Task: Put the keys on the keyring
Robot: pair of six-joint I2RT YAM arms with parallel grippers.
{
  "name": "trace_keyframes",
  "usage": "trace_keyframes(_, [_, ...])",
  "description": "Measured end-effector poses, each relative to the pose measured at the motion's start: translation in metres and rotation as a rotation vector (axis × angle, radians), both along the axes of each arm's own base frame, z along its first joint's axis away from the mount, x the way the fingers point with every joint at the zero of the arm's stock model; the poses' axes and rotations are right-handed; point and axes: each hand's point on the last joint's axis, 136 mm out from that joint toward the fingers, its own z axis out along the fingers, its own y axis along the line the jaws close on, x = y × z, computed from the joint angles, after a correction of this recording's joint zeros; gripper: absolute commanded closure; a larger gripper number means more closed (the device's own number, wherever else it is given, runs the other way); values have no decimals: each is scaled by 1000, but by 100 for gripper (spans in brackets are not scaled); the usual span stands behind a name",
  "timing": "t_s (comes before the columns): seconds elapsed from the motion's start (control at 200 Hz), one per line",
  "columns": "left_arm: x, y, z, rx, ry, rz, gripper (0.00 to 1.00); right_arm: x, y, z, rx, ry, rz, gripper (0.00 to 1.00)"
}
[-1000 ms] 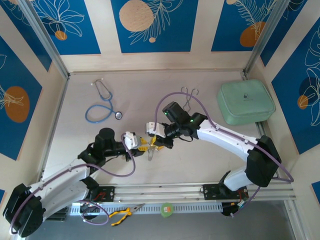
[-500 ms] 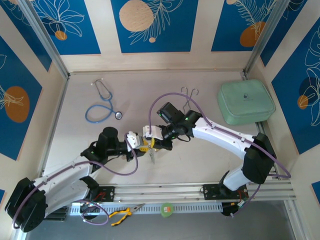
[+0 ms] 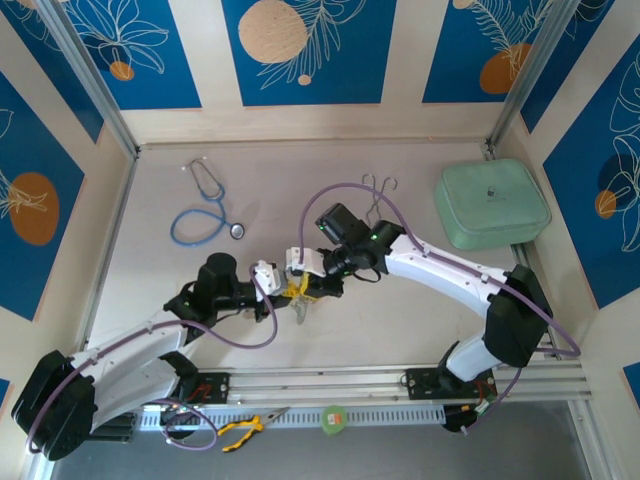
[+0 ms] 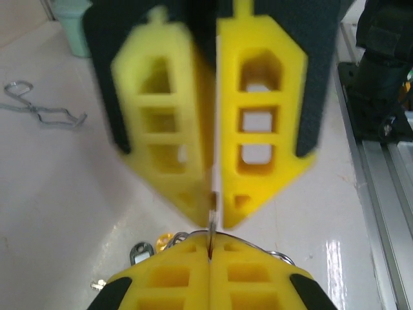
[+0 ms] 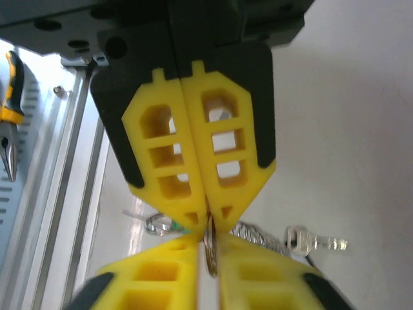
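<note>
Seen from overhead on a pale table (image 3: 400, 330), the two grippers met tip to tip just beyond the aluminium rail (image 3: 400, 380), a little left of the rail's middle.

Over the previous second the left gripper (image 4: 211, 244) had slid in toward the right gripper (image 5: 208, 240). The gap between their yellow fingers (image 4: 289, 110) had closed, and the tips now touched.

The left gripper was closed down to a hairline seam; the right one was slightly open. A thin metal edge ran between both pairs of fingers. It was apparently part of the keyring (image 5: 253, 234), so the left gripper seemed to pinch it, though which part was too hidden to tell. This probably meant the work had moved from carrying to two-handed work, the set-up for threading. No key could be seen on the loop yet.

The keyring sat at the meeting fingertips, with its beaded chain trailing away from the rail. A small silver key (image 5: 315, 243) lay just beside the chain's end. Its long axis was roughly square to the rail, with the blade pointing away from it.

On the rail side of the tips, a slim silver piece (image 3: 300, 312) pointed toward the rail. It was too small to name.
</note>
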Motion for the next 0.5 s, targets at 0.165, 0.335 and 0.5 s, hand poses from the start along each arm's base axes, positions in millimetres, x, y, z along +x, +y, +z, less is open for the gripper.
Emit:
trace_keyframes(0.165, [-1,-3,3,-73,-6,-2,100,6,-20,9,170,65,-87,75])
trace_keyframes(0.335, [-3,-5,-7,-101,34,-7,100,1,-24,8,269,91,-89,76])
trace_keyframes(0.5, [-2,-8,-3,-133,33,-16,100,0,-20,5,297,92,-84,76])
